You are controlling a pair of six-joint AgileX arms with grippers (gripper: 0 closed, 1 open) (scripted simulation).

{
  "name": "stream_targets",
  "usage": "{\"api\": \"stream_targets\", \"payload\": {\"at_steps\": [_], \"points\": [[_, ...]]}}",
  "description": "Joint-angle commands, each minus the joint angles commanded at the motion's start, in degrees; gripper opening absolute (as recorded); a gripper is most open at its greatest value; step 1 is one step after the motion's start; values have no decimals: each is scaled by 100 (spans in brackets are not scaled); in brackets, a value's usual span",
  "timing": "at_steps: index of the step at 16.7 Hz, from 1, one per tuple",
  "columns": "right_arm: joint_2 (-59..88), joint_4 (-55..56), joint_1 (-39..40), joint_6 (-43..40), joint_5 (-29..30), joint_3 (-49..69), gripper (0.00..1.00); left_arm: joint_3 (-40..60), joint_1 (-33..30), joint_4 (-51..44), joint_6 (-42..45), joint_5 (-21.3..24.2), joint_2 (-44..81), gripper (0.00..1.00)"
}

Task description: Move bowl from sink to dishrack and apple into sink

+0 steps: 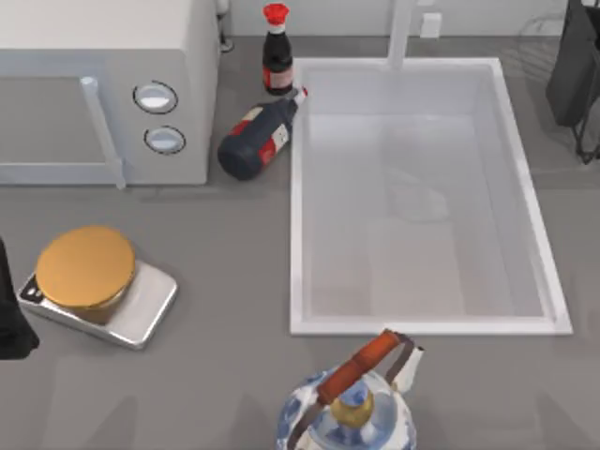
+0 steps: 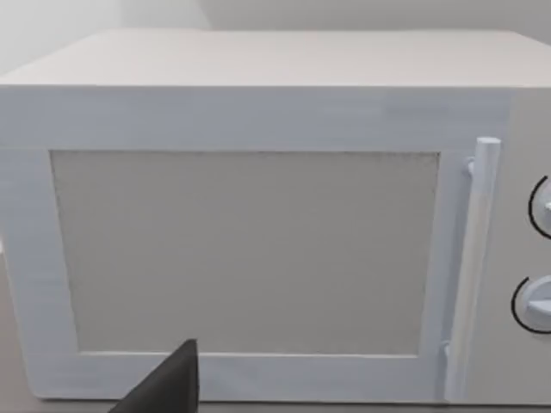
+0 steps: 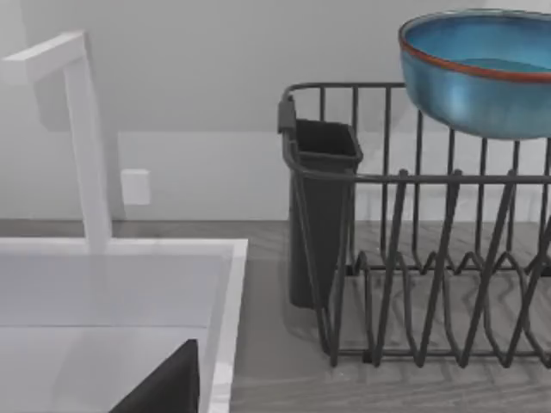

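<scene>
Glossy glazed bowl; thin dark wire dishrack; smooth white sink; shiny metal scale.

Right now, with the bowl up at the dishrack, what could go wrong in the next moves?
1. The bowl sits high at the dishrack top wires, apparently perched; a bump may tip it off.
2. The faucet stands at the back rim of the sink; an arm swinging back to the sink could strike it.
3. A bottle lies by the sink's left rim and might get knocked.
</scene>
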Motion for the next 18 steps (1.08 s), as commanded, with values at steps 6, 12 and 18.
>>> {"api": "stream_targets", "payload": {"at_steps": [6, 12, 18], "points": [[926, -860, -291, -276, 5, 846, 100, 0, 0, 0, 0, 0, 0, 100], [3903, -2879, -809, -789, 4, 2749, 100, 0, 0, 0, 0, 0, 0, 100], [7127, -4851, -1303, -1269, 0, 4576, 100, 0, 0, 0, 0, 0, 0, 100]]}}
